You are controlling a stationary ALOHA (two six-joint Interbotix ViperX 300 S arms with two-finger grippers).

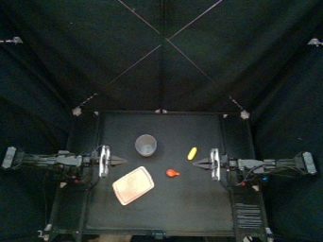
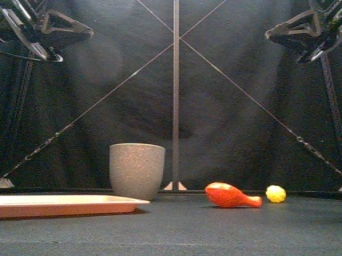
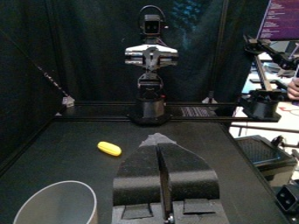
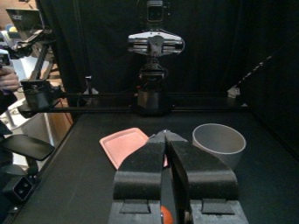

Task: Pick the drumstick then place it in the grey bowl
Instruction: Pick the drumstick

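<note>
- We saw the left gripper [image 3: 162, 150] hanging at the left edge of the black table [image 1: 190, 203]. Its two jaws were pressed together, with nothing between them.
- We found a flat pink rectangular tray [image 1: 132, 186] lying empty at the front left, turned at an angle.
- We noted the tall grey speckled cup [image 2: 136, 170] standing upright behind the tray, apart from it, and empty in the top view.
- The red-orange toy drumstick [image 2: 231, 195] lay on the table, just right of the tray. It was in front of the cup and touched neither.
- A small yellow oval toy [image 1: 192, 152] lay behind and to the right of the drumstick.
- The right gripper [image 4: 169, 140] hung at the right edge, its jaws likewise closed on nothing, well apart from the drumstick.
</note>
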